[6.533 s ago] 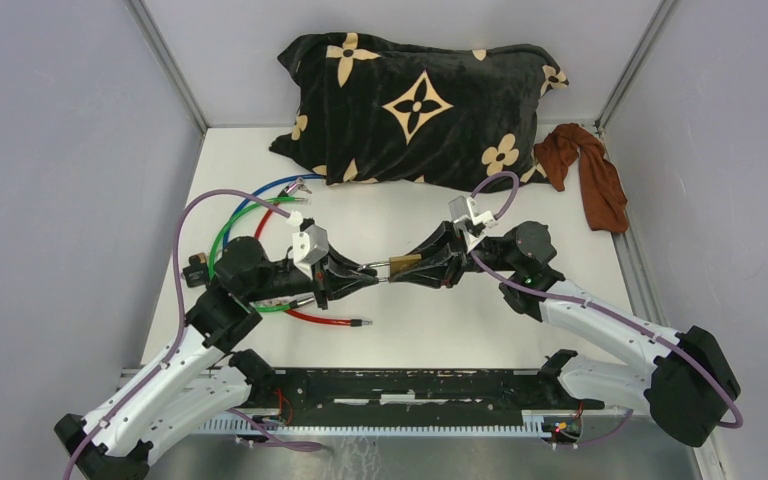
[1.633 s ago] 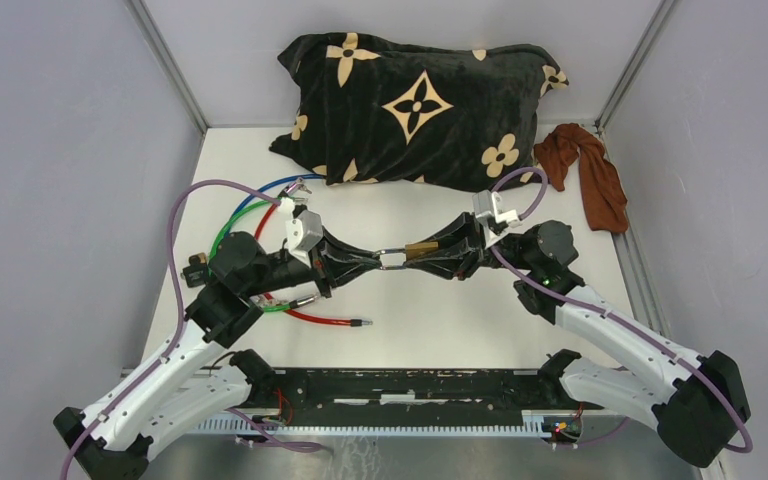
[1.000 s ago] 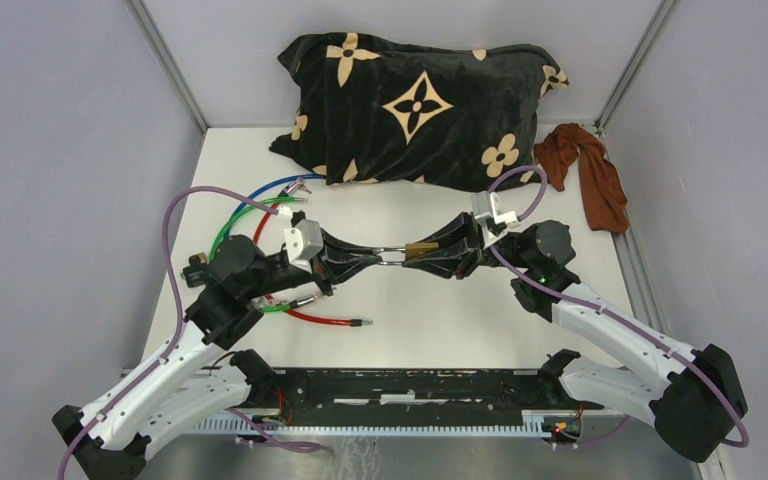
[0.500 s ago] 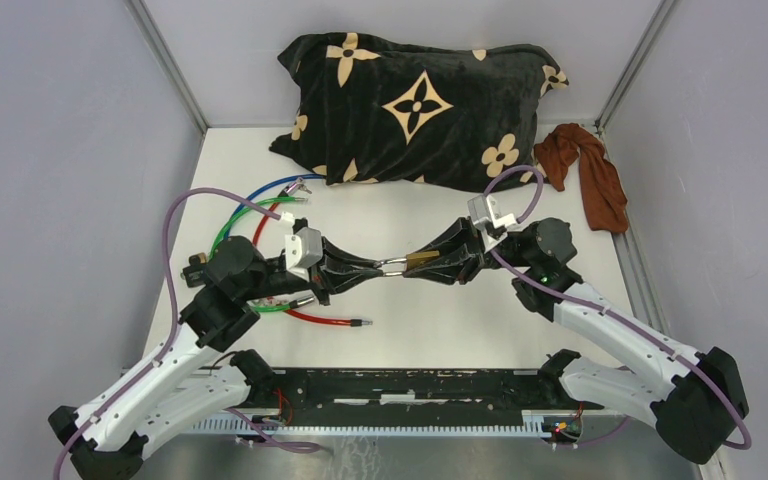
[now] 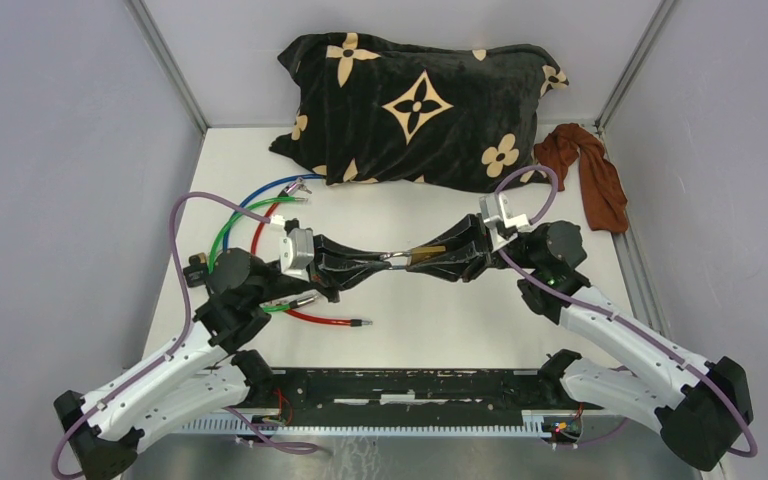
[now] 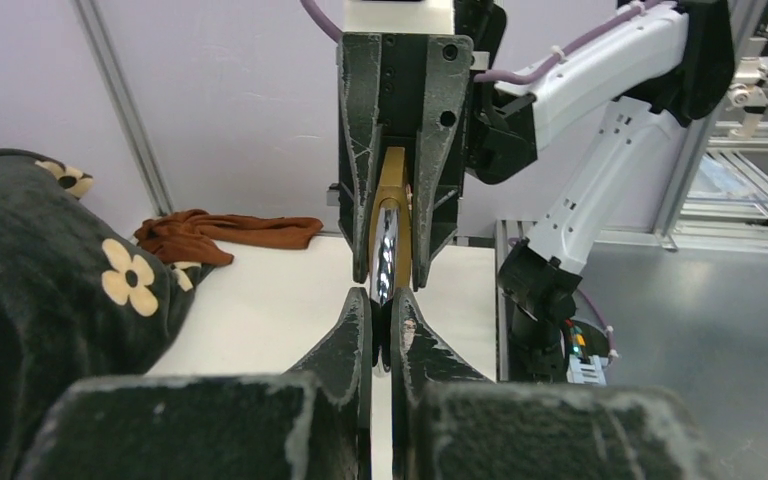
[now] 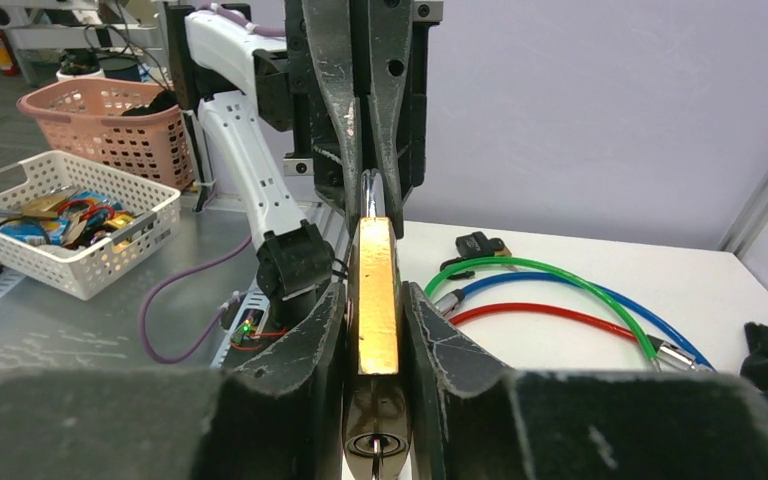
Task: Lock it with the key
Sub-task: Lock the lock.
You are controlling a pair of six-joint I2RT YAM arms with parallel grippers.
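While above table (image 5: 440, 330), right claw (image 5: 418, 260) tight around padlock (image 7: 377, 300), left claw (image 5: 385, 263) tight on shackle (image 6: 384, 252).

One padlock (image 5: 424, 256), one pillow (image 5: 420, 110), one brown cloth (image 5: 592, 178). One red cable (image 5: 317, 319), one green cable (image 5: 222, 233), one blue cable (image 5: 260, 188): three cables. Two pincers: left pincer (image 6: 380, 318), right pincer (image 7: 373, 292). Off the tabletop (image 5: 430, 320), one pink basket (image 7: 100, 122), one white basket (image 7: 72, 252).

Right pincer (image 5: 412, 258) clamping brass padlock (image 5: 428, 254), left pincer (image 5: 387, 261) pinched on its shackle (image 5: 398, 258), patterned pillow (image 5: 415, 110) behind
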